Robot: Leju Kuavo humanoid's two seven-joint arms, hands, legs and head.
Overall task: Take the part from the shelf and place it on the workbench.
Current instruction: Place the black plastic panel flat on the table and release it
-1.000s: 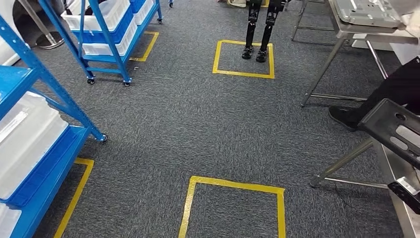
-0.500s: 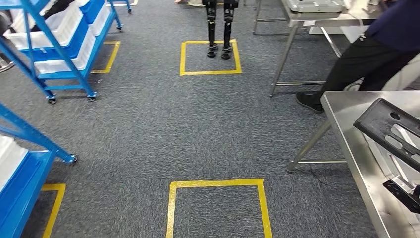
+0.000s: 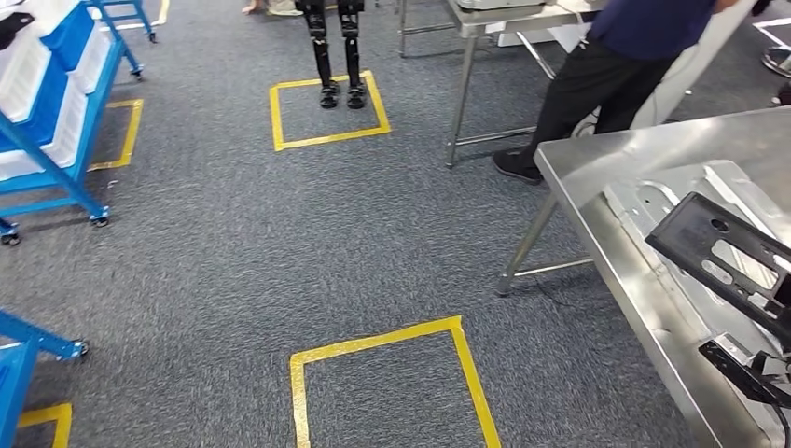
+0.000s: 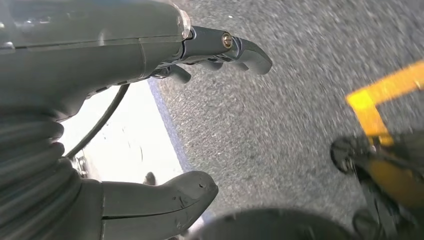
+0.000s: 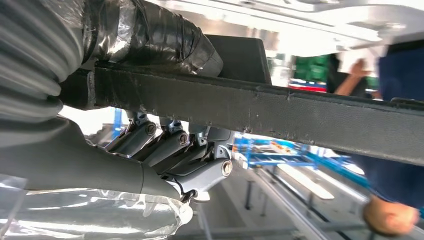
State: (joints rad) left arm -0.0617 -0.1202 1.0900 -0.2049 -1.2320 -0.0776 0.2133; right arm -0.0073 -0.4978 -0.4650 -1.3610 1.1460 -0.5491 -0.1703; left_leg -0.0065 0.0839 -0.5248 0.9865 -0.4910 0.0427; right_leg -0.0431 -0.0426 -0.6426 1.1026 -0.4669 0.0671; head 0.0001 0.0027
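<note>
the grey carpet floor [image 3: 280,280] spreads wide, marked with yellow tape squares [image 3: 387,373]; on the robot's right stands the steel worktop [image 3: 597,168], with a pale pressed metal sheet [image 3: 672,201] lying on it, and beyond it a person [image 3: 625,65] in dark clothes stands by another table; a blue shelf rack [image 3: 56,121] with white bins sits well off to the left; the part [image 3: 723,261], a flat black plate with cut-out slots, hangs tilted above the near end of the worktop, not yet set down; in the right wrist view the right hand [image 5: 165,145] grips the part's edge [image 5: 280,112], its thumb over one face and its fingers [image 5: 165,142] curled under the other; the left hand [image 4: 150,115] holds nothing, its fingers [image 4: 240,47] and thumb spread apart above the floor; judged from its look, the part is stiff, thin and fairly light for its span, with hard edges and a smooth face that could slide in a one-sided grip; holding it at one rim lets the far end sag and swing, so a hold nearer its middle, or through a slot, would likely steady it; it looks sturdy rather than fragile.
</note>
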